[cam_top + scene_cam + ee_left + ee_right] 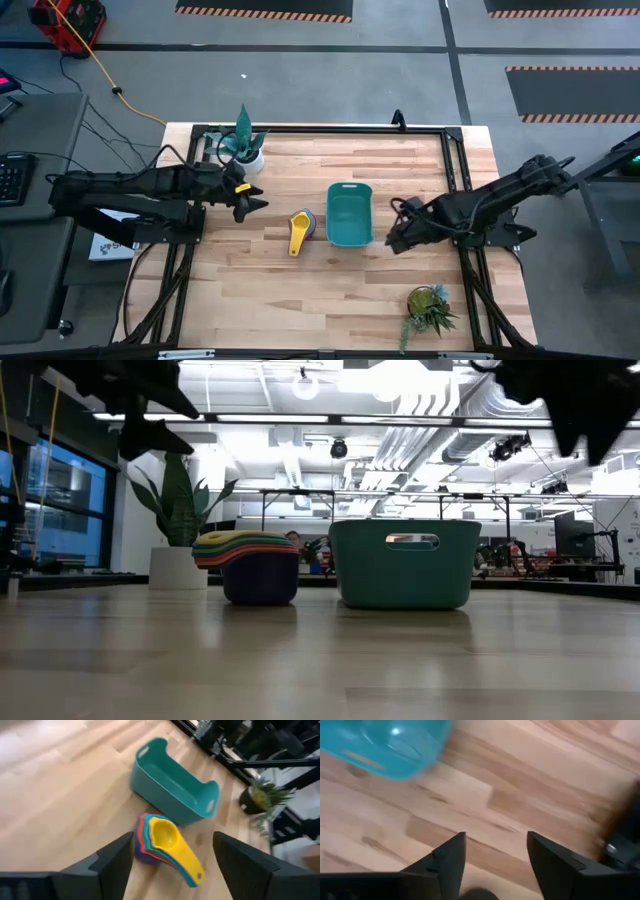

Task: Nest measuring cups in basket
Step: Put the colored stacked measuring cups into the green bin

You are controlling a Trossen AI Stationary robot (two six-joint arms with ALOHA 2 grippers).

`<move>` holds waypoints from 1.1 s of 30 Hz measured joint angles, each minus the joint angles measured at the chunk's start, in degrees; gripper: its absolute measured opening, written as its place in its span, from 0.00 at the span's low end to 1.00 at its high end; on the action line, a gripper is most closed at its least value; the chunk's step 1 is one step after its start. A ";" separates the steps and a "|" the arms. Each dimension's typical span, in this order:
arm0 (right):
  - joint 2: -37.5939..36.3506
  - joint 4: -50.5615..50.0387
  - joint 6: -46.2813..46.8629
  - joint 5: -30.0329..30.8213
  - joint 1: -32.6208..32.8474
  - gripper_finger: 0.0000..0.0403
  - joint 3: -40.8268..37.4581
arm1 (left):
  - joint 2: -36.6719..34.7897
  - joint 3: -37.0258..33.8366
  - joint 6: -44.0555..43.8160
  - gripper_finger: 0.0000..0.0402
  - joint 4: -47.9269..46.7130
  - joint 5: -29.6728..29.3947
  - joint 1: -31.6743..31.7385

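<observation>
The basket sits at the centre of the table in the high view. The nested measuring cups lie just left of it, outside it. One potted plant stands upper left; another potted plant stands lower right.

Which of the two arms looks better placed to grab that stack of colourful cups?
Probably the left: its open gripper is on the side of the measuring cups, while the basket stands between them and the right gripper.
</observation>
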 joint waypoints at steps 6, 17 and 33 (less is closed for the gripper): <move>-14.76 6.51 4.42 -3.27 1.22 0.66 -13.56 | 1.61 -0.08 -6.44 0.67 2.98 2.73 0.00; -35.99 32.70 5.95 0.97 3.04 0.78 -34.84 | 1.07 -16.97 -38.35 0.67 15.74 -4.03 -12.98; -36.07 39.14 9.95 9.25 3.01 0.78 -37.68 | 17.35 -33.94 -47.47 0.67 56.21 -4.29 -16.88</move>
